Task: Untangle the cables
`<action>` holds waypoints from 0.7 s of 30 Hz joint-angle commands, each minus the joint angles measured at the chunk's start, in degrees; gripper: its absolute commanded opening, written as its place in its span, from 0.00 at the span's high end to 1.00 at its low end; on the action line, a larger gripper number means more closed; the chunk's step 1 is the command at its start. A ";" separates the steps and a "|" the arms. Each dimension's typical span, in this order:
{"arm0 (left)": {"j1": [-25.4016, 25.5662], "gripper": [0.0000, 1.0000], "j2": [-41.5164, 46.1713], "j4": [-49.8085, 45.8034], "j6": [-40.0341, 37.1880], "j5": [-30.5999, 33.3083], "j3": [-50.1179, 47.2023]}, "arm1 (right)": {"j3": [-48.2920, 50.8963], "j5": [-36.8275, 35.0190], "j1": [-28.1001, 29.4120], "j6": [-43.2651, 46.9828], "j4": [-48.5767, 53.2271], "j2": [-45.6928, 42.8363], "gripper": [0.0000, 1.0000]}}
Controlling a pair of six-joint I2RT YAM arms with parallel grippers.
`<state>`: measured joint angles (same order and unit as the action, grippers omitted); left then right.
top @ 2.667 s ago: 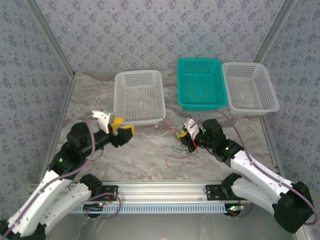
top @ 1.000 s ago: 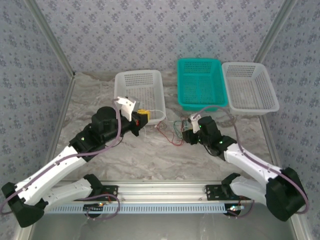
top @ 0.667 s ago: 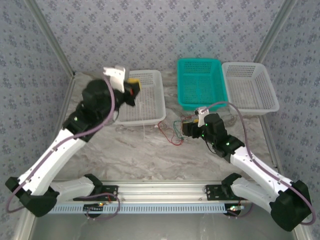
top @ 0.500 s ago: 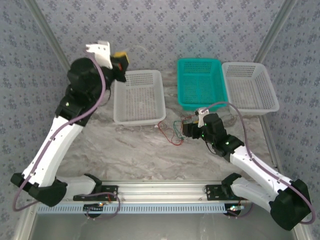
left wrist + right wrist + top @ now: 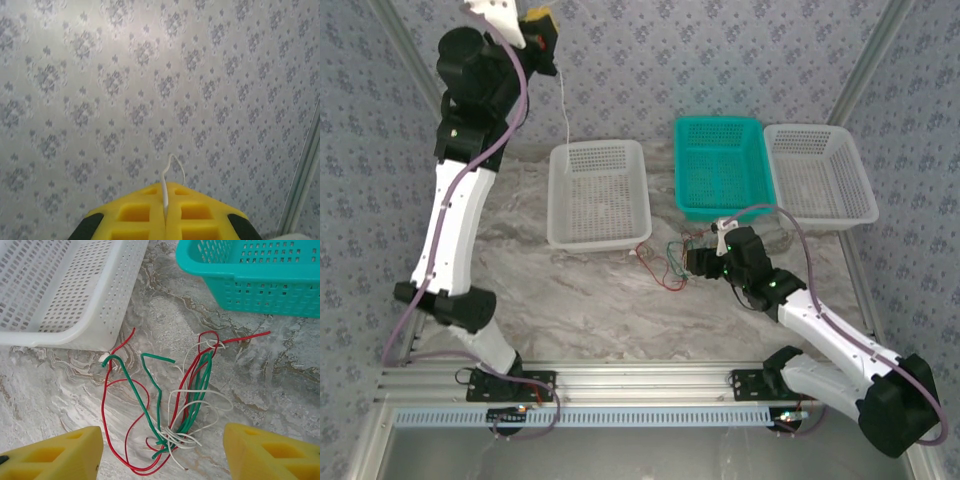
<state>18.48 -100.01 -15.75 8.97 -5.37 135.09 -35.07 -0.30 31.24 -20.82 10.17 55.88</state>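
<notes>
A: Why is the left gripper [image 5: 542, 28] high above the white basket [image 5: 558, 195]?

B: I think to draw out the pale cable [image 5: 566, 100] it pinches, which hangs toward the basket's far rim. The other cables [image 5: 172, 410] lie tangled beside the basket's near right corner, under the part-open right gripper [image 5: 692, 262]. Over the basket there is open room.

Left arm [image 5: 448, 235] and right arm [image 5: 825, 330]: white shell links, rounded, tapering toward the wrist; black joint housings. Purple cable [image 5: 524, 88] loops loose along each arm. White bracket [image 5: 495, 12] on each wrist. Left gripper [image 5: 165, 217] and right gripper [image 5: 162, 450]: yellow moulded fingers [image 5: 50, 452] with rectangular recesses.
</notes>
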 commanded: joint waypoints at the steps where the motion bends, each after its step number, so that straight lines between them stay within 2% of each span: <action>1: -0.11 1.00 -6.47 -8.32 -0.62 -3.22 11.90 | -1.14 -0.62 -0.48 -1.28 0.80 0.10 0.33; 4: -0.11 1.00 -9.72 -13.88 0.71 -2.39 14.20 | -1.16 -0.72 -0.59 -1.59 0.79 -0.17 0.32; 9: -0.07 1.00 -8.70 -17.74 3.33 3.29 0.54 | -1.56 -0.06 -0.70 -1.37 1.86 -0.47 0.32; 11: -0.11 1.00 -7.05 -18.88 4.38 4.44 -6.27 | -1.73 -0.15 -0.66 -1.11 2.63 -0.88 0.32; 15: -0.11 0.96 1.77 -8.39 7.80 5.54 -30.32 | -1.40 -0.50 -0.93 -1.07 2.80 -1.56 0.32; 17: -0.20 0.87 4.43 -6.49 8.85 6.16 -38.07 | -1.59 -0.51 -0.98 -1.15 2.75 -1.56 0.32; 21: -0.20 0.48 7.86 -0.20 10.38 6.50 -53.22 | -1.80 -0.36 -1.01 -1.51 2.09 -1.23 0.31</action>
<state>18.46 -97.93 -23.75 17.30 -0.05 85.82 -35.09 -0.27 30.61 -21.52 11.86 55.11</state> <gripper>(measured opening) 0.464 0.685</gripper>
